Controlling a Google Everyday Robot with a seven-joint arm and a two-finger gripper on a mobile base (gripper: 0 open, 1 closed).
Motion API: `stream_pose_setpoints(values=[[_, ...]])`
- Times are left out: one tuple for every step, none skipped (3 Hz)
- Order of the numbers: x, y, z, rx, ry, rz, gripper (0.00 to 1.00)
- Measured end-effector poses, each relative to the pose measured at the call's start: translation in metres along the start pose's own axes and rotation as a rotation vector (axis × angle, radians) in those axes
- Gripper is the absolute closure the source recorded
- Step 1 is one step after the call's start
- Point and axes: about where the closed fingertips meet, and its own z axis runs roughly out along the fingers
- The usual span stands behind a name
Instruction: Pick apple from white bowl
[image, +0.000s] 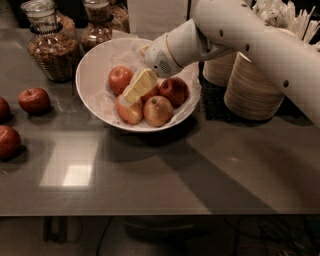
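Note:
The white bowl (88, 75), lined with crinkled paper, stands at the back middle of the dark table. The bright red apple (120, 78) lies at its left side. A dark maroon apple (174, 90) lies at the right, and two paler blotched apples (158, 110) (128, 111) lie at the front. My gripper (136, 89) reaches down from the upper right into the middle of the bowl. It sits just right of the bright red apple and above the blotched ones. A bit of red shows under it.
Two glass jars (52, 46) (98, 22) stand behind the bowl at the left. Stacks of beige paper bowls (255, 86) stand at the right. Three loose red apples (34, 100) (8, 141) (2, 108) lie on the table's left. The table's front edge (160, 215) runs below.

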Motion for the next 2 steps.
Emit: stream_pose_setpoints(values=[[0.007,-0.006,0.007,0.007,0.014,0.011,0.0],[0.001,-0.014,0.019,0.002,-0.001,0.005,0.0]])
